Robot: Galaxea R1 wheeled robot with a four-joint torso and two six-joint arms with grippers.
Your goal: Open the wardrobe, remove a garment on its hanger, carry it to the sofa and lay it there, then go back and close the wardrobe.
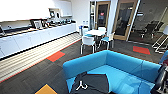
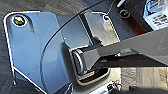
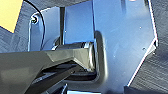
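Note:
The bright blue sofa fills the lower right of the head view, close in front of me. The black garment lies spread flat on the sofa's seat at its near left end. Its white hanger rests on top of the fabric, with the hook toward me. A dark object shows at the right edge, beside the sofa's far end and apart from the garment. Both wrist views look onto my own dark plate and jointed bar, with carpet behind.
A long white counter runs along the left wall. Beyond the sofa stand a round white table and white chairs. Wood-framed glass doors are at the back. Dark carpet with orange tiles lies to the left.

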